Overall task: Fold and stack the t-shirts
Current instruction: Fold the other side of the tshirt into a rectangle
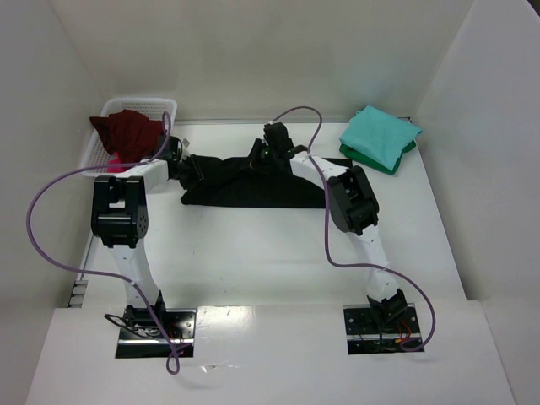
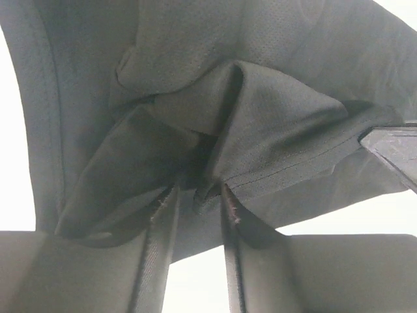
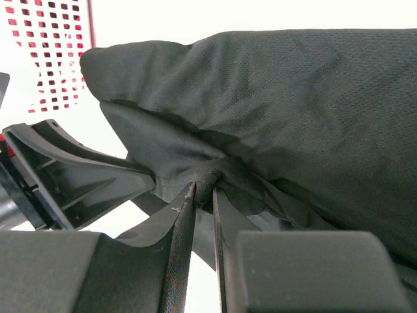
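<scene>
The large black t-shirt (image 1: 253,184) lies in a long band across the far middle of the table. My left gripper (image 1: 191,169) is closing on a bunch of its cloth at the left end; the wrist view shows the cloth (image 2: 215,117) between the fingers. My right gripper (image 1: 268,150) is shut on a fold of the same shirt (image 3: 293,111) near its upper middle. A folded teal t-shirt (image 1: 380,135) lies on a dark green one (image 1: 390,162) at the far right. A maroon t-shirt (image 1: 128,131) hangs in the basket, with pink cloth (image 1: 108,160) below it.
The white lattice basket (image 1: 143,107) stands at the far left corner against the wall. White walls close in the table on the left, back and right. Purple cables loop from both arms over the table. The other gripper's body (image 3: 65,173) shows in the right wrist view.
</scene>
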You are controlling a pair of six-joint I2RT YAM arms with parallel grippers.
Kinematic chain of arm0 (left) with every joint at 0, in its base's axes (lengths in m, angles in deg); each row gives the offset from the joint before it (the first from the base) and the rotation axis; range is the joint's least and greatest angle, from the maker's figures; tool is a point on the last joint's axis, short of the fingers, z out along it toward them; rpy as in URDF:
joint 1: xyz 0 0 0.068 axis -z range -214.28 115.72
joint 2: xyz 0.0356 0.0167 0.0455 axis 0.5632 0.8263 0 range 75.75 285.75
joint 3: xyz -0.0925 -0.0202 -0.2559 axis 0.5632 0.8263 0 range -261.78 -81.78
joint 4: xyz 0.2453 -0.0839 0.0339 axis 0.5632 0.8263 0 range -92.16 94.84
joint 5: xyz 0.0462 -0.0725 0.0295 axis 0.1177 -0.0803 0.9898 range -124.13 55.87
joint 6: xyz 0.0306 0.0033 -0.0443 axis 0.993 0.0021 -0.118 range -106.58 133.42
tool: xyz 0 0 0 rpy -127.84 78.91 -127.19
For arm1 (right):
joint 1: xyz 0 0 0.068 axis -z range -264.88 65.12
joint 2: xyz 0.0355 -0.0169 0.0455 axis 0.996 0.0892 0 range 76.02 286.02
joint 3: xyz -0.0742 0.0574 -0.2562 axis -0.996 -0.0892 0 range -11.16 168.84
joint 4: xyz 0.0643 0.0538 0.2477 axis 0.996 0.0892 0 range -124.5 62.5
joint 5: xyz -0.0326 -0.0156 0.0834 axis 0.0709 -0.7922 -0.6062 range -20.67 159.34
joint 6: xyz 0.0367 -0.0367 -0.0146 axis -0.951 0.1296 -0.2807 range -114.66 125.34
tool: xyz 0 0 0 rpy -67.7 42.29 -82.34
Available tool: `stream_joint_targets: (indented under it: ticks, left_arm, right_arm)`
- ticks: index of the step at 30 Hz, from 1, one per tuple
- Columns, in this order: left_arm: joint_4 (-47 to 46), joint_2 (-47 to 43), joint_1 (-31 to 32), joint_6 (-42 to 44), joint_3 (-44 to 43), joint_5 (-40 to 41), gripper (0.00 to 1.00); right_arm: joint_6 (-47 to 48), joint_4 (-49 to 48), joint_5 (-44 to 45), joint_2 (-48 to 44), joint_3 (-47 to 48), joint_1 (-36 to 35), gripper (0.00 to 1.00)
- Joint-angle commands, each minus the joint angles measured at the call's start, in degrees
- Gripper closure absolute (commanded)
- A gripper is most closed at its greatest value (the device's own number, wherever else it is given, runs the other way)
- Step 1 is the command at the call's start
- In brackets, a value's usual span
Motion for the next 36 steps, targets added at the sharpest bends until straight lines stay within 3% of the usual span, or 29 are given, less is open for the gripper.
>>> stream_joint_targets:
  ticks: [1, 8, 17, 29, 36]
  left_arm:
    - [-2.73, 2.09, -0.26, -1.31, -1.49, -1.93, 0.64]
    - [-3.31, 2.62, -0.26, -2.78, -2.02, -2.74, 0.74]
    - [-5.54, 2.09, -0.26, -5.33, -3.16, -3.27, 1.00]
    - [-6.81, 3.99, -0.26, -7.79, -12.24, -3.36, 1.00]
    - [-7.38, 7.10, -0.26, -9.55, -16.93, -1.95, 0.94]
  right_arm:
    - [-0.19, -0.26, -1.65, 1.16, 4.01, 0.03, 0.79]
    - [-0.19, -0.26, -2.27, 1.69, 5.15, 0.55, 0.79]
    - [0.34, -0.26, -2.79, 2.22, 5.15, 1.61, 0.79]
    - [0.87, 0.26, -2.79, 3.85, 7.35, 3.72, 0.79]
    - [0.87, -0.26, -3.41, 5.78, 9.42, 4.77, 0.67]
